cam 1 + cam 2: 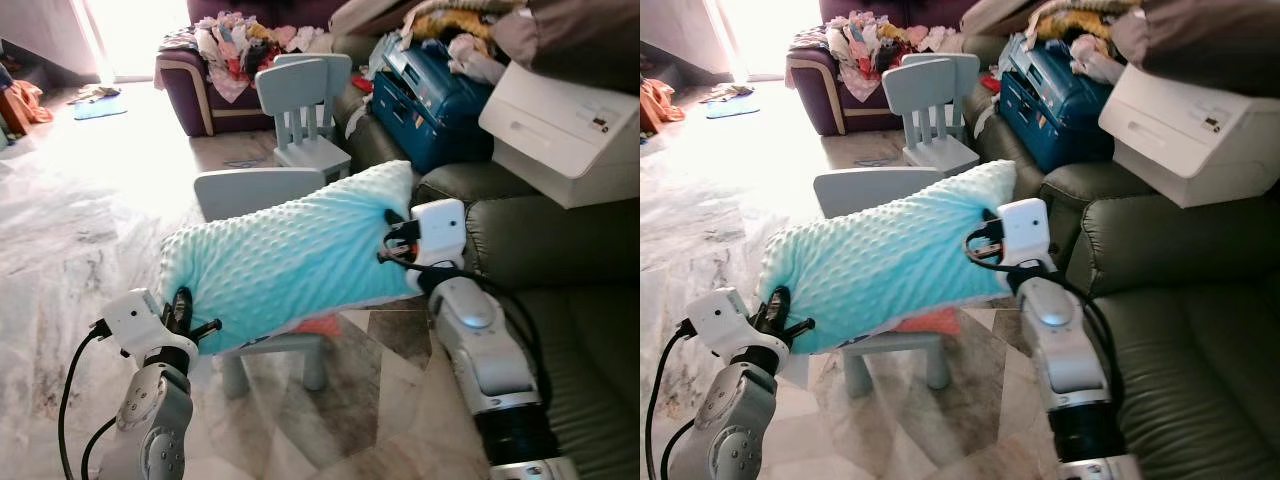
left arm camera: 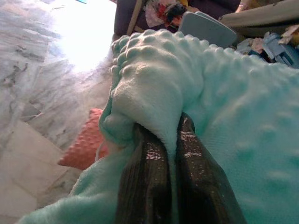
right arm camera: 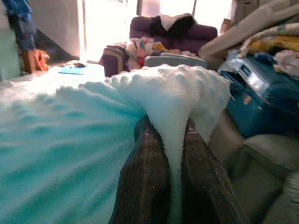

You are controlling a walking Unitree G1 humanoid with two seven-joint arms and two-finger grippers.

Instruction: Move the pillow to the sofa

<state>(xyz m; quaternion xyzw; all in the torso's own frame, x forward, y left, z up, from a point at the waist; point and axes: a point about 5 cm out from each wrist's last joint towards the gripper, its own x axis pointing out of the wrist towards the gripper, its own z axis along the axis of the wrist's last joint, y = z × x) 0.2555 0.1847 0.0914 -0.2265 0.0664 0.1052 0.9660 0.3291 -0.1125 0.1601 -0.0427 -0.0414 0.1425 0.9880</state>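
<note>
A long turquoise dimpled pillow (image 1: 290, 260) hangs in the air above a small grey chair (image 1: 255, 190), held at both ends. My left gripper (image 1: 185, 315) is shut on its lower left corner, the fabric pinched between the black fingers (image 2: 145, 182). My right gripper (image 1: 392, 240) is shut on the upper right corner, with plush bunched between its fingers (image 3: 147, 177). The dark green leather sofa (image 1: 570, 300) lies to the right, close beside my right arm.
An orange cushion (image 1: 320, 325) lies on the chair seat under the pillow. A white printer (image 1: 560, 125) and a blue case (image 1: 430, 95) sit on the sofa farther back. A second grey chair (image 1: 305, 110) and a purple armchair with clothes (image 1: 220, 60) stand behind. Marble floor stretches left.
</note>
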